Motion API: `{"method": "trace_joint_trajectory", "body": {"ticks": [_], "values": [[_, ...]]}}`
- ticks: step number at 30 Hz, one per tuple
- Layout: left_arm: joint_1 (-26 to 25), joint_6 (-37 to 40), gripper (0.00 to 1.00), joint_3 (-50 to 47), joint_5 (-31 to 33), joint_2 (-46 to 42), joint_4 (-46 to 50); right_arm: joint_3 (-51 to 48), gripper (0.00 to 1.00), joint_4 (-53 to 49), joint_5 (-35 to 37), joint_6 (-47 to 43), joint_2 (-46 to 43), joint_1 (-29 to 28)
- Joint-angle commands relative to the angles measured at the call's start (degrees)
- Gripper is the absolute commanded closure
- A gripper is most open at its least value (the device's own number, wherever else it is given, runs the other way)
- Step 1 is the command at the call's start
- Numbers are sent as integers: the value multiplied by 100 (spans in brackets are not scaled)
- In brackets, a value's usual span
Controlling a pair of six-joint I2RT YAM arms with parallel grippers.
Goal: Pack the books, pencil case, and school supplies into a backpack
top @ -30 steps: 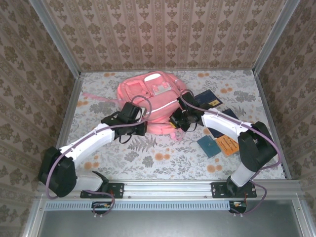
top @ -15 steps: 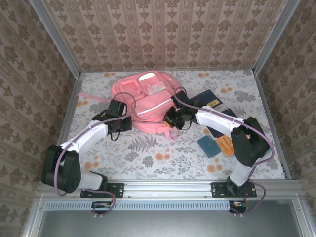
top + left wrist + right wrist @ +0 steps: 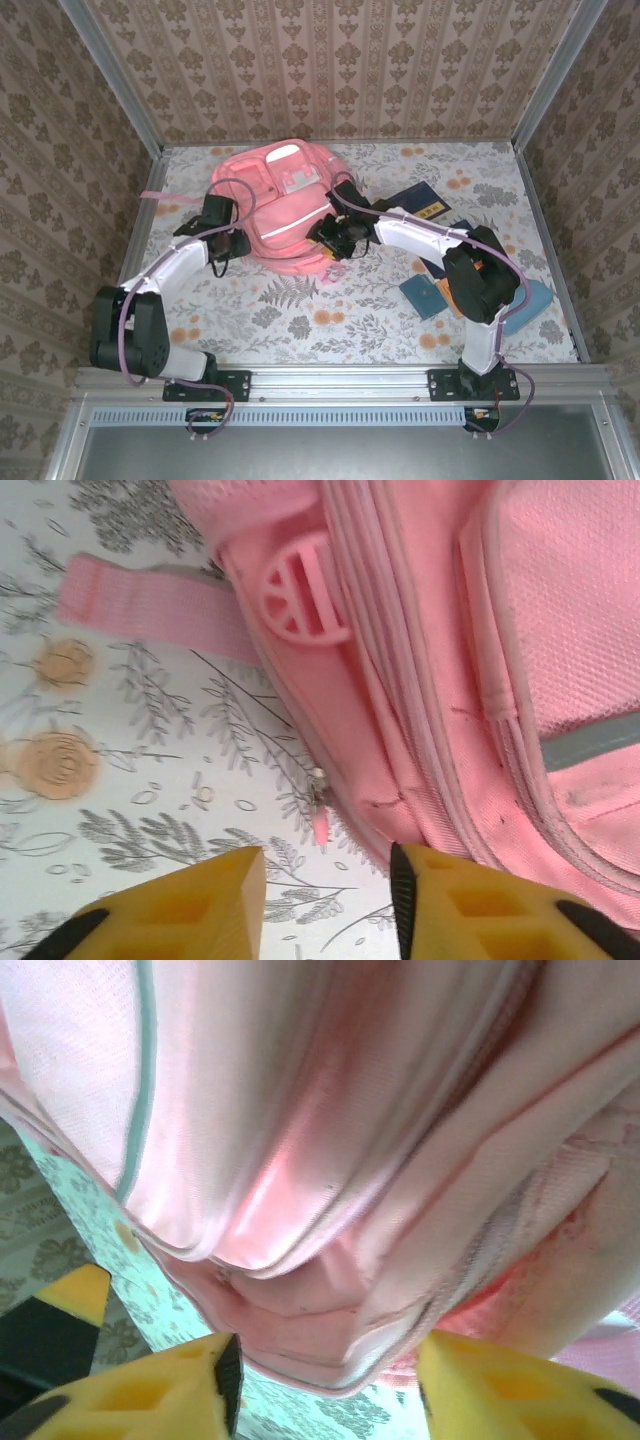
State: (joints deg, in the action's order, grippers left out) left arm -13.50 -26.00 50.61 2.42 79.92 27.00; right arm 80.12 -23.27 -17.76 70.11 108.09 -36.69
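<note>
On the counter [image 3: 330, 320], from left to right: left fingers [image 3: 228, 246], parted and empty, with a zipper pull [image 3: 320, 818] just ahead of them; backpack [image 3: 280, 200], lying flat between both arms, its long axis running far to near; right fingers [image 3: 326, 238], parted, with pink fabric close before them and no grip evident; navy book [image 3: 420, 203], teal book [image 3: 422, 296] and pencil case [image 3: 530, 300], all right of the bag and nearer the right arm.

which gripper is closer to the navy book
Right. The right gripper is at the backpack's right edge, a short way left of the navy book; the left gripper is across the backpack, at its left edge.
</note>
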Motion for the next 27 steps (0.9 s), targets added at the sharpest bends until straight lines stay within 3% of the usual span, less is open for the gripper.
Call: {"method": "trace_joint_trajectory", "body": {"ticks": [1, 5, 12, 15, 20, 24, 27], "values": [[64, -65, 41, 299, 232, -569, 569, 190, 29, -509, 454, -422, -265, 12], [94, -150, 23, 345, 114, -1117, 850, -53, 21, -957, 1016, -932, -862, 179], [110, -98, 0, 348, -456, -1908, 966, -984, 12, -1365, 2089, -2236, -1955, 1168], [102, -119, 0, 327, -807, -2043, 989, -1050, 0, -1310, 2028, -2964, -1800, 1629], [75, -262, 0, 369, -1255, -2051, 1101, -424, 0, -982, 1396, -3406, -827, 2064], [20, -394, 0, 339, -1521, -1974, 1180, 496, 20, -1041, 1371, -3180, 153, 2157], [-66, -497, 0, 320, -1547, -1961, 1228, 1098, 40, -1061, 1380, -2929, 816, 2166]]}}
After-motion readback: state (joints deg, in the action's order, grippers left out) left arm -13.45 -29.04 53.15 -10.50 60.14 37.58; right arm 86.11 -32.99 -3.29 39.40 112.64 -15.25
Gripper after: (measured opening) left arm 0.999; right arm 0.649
